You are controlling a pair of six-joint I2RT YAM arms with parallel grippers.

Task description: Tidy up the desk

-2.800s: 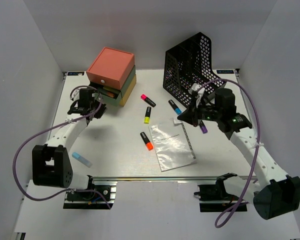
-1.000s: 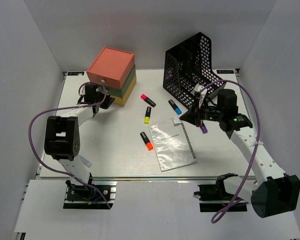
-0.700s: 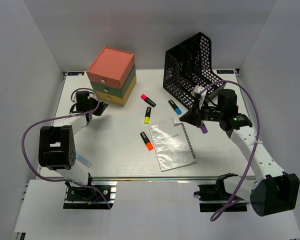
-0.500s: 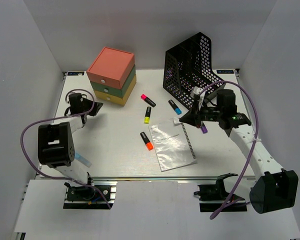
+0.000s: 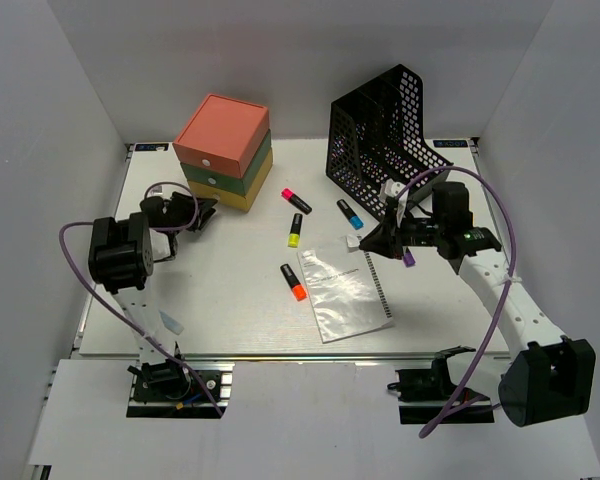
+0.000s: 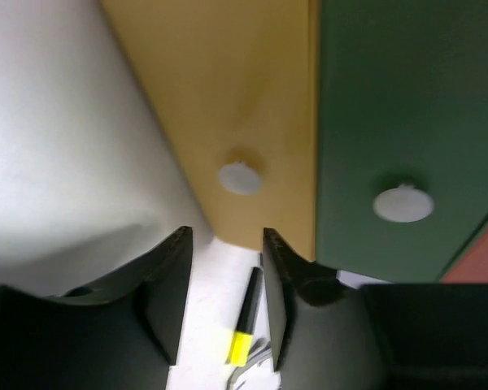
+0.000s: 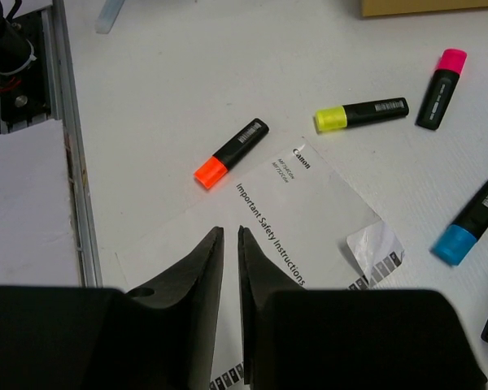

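The white desk holds a pink-green-yellow drawer box at the back left. My left gripper points at its front, open and empty. In the left wrist view the left gripper sits just short of the yellow drawer's knob, beside the green drawer's knob. My right gripper hovers over the instruction sheet. In the right wrist view the right gripper shows a narrow gap with nothing in it, above the sheet.
Highlighters lie loose: pink, yellow, blue, orange, purple. A black mesh file holder stands at the back right. A metal rail runs along the near edge. A pale blue item lies front left.
The left gripper backed off left from the drawer box, then swung to face it again, its jaws opening. The right gripper drifted slightly left over the sheet and its jaws parted a little.
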